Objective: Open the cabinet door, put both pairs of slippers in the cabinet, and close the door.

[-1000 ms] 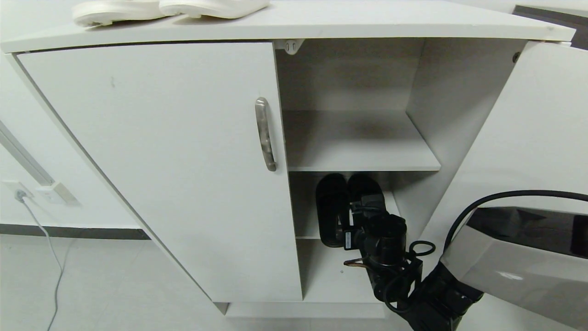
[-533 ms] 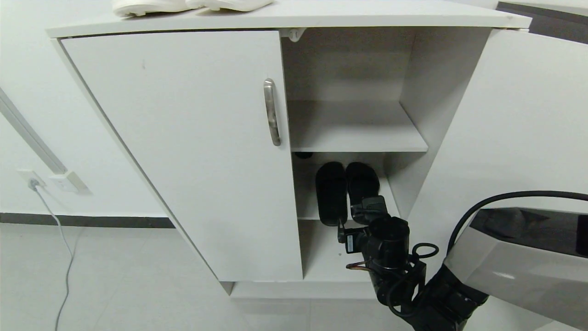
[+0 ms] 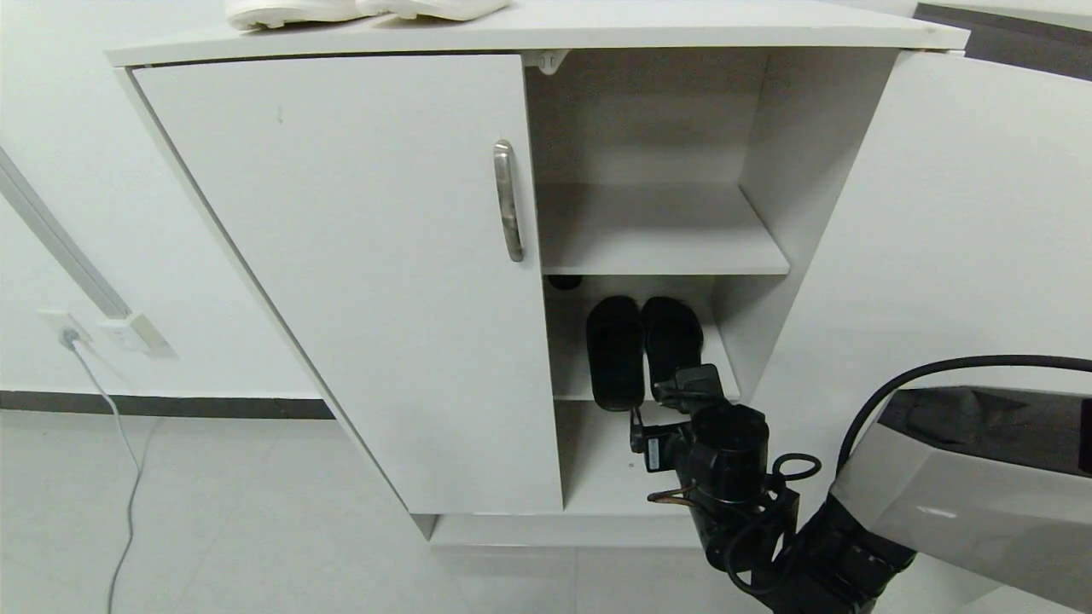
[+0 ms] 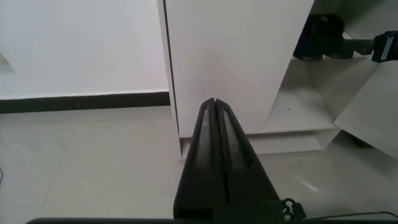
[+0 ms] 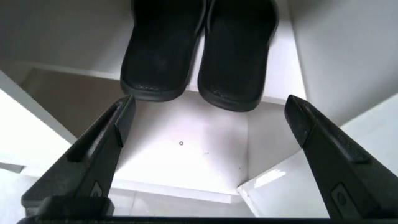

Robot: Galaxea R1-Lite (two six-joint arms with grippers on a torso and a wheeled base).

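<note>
We see the white cabinet [image 3: 529,34] against the wall. Its right door [image 3: 938,213] is swung wide open; its left door [image 3: 358,256] is closed and carries a metal handle [image 3: 508,200].

Black slippers [image 3: 616,350] lie side by side on the middle shelf of the open half, their near ends at the shelf's front edge [image 5: 236,50]. The upper shelf [image 3: 657,230] is above them.

White slippers [image 3: 358,8] sit on the cabinet top, above the closed door.

The right gripper [image 3: 682,388] is low in front of the open half, just short of the black pair. Its fingers are spread wide [image 5: 209,102], touching nothing.

The left gripper [image 4: 214,124] is above the floor, facing the closed door's foot. Its fingers are pressed together and empty.

A wall socket with a cable [image 3: 68,337] is to the left.
</note>
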